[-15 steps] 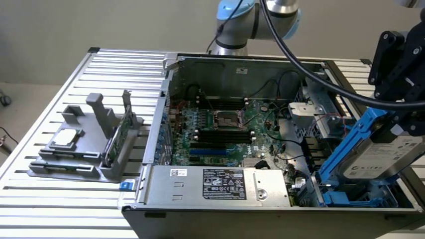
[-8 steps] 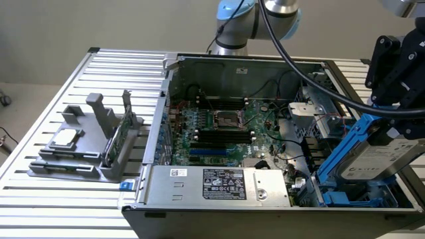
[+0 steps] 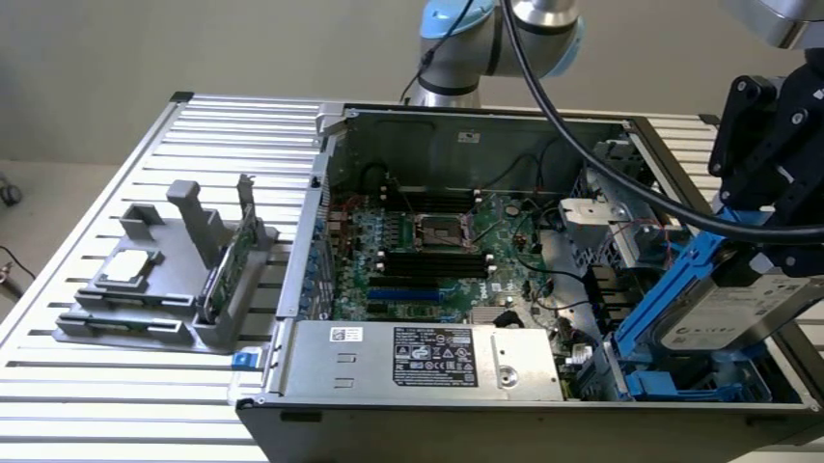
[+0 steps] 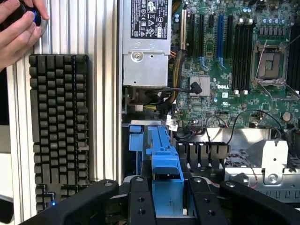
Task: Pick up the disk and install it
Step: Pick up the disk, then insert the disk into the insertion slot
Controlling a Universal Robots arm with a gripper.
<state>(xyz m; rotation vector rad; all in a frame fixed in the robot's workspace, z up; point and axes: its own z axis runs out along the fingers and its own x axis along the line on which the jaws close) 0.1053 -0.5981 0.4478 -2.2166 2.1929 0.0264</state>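
Blue-railed disk [image 3: 734, 309] tilts in jaws; wrist view adds keyboard [image 4: 58, 126].

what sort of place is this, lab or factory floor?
Probably a robotics lab bench: an open Dell computer case on a slotted aluminium table, a keyboard beside it, a person's hand nearby.

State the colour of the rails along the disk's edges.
Blue rails on the disk; exterior view shows best.

Arm: silver and pale-blue jointed robot arm [image 3: 480, 43], rising behind and bending across to the exterior view's right.
Gripper: black two-fingered gripper [image 3: 773, 256], pointing downward.
Fingers: black fingers [image 4: 140, 202] clamped either side of the flat silver-grey, blue-railed disk [image 3: 736, 311].
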